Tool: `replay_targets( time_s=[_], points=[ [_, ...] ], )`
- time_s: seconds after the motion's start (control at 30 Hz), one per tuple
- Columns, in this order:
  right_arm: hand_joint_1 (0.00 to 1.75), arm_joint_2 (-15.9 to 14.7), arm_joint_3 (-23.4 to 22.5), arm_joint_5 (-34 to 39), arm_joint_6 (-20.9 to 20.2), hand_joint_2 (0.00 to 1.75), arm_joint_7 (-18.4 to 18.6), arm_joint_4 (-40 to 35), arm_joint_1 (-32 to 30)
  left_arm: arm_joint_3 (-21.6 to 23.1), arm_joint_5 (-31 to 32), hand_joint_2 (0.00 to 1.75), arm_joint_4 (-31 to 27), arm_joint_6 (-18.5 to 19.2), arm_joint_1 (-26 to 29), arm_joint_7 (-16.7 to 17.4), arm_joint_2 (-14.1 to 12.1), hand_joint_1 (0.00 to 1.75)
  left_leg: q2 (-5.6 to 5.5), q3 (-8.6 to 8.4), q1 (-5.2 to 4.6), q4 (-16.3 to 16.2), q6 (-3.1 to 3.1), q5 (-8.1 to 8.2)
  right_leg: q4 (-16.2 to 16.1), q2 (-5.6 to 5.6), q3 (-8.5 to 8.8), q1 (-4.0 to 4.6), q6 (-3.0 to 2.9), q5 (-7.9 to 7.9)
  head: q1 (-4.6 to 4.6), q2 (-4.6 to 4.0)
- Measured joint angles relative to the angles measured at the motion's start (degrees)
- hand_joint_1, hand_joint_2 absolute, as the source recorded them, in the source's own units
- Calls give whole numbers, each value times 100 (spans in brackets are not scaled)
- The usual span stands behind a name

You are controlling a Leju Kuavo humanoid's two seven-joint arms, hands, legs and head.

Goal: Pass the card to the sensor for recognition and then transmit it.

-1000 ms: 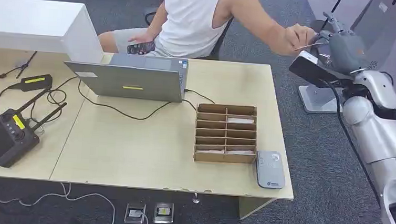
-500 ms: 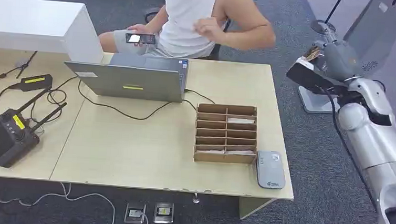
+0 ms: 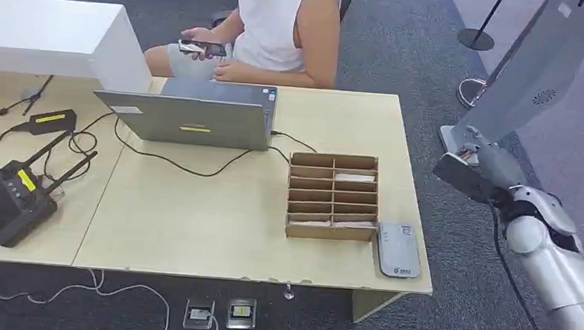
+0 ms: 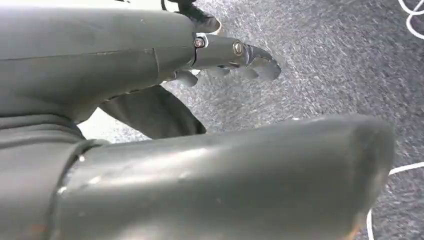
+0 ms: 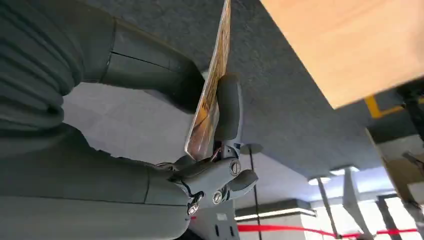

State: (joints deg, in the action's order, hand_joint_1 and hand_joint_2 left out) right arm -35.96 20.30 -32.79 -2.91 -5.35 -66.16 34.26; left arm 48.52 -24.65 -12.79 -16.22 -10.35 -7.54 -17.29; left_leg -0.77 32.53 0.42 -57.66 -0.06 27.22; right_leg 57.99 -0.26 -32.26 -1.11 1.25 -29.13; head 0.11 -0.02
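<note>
Now, with the right hand (image 3: pixel 482 156) off the worktop's (image 3: pixel 214 229) 3 o'clock edge, fingers (image 5: pixel 226 107) pinching the card (image 5: pixel 212 90), swing it flat toward 8 o'clock over the sensor (image 3: pixel 398 250); left hand (image 4: pixel 235 52) hangs empty, uncurled.

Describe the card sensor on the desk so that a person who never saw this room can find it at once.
Start at the light wooden desk and find the brown cardboard sorter with rows of slots near its right end. The sensor lies flat beside the sorter's right front corner, at the desk's front edge. It is the desk's one small grey rounded pad.
</note>
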Motion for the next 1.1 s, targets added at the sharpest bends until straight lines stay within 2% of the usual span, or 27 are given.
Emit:
replay_targets(
  time_s=[0.17,0.47,0.77,1.1],
  points=[
    [175,-116,-337,-144,-271,175,87,-358,-670,0,-9,0,7,-55,39,-7,9,0,-1,1,0,1,1,1,0,1,1,0,-1,-1,0,0],
    [175,-89,-684,-435,-758,175,251,-1062,-1438,0,46,0,11,-85,32,-9,20,0,0,-2,1,1,1,0,0,6,4,1,-2,-2,0,0],
    [175,83,-848,-546,-953,175,409,-1622,-1961,2,153,0,11,-85,23,-9,33,0,-1,-3,1,1,1,0,0,5,3,1,-2,-2,0,0],
    [175,203,-968,-594,-1115,175,487,-2050,-2181,7,232,0,11,-83,-115,-9,77,0,0,-5,1,1,1,0,0,7,4,1,-2,-2,0,0]
  ],
)
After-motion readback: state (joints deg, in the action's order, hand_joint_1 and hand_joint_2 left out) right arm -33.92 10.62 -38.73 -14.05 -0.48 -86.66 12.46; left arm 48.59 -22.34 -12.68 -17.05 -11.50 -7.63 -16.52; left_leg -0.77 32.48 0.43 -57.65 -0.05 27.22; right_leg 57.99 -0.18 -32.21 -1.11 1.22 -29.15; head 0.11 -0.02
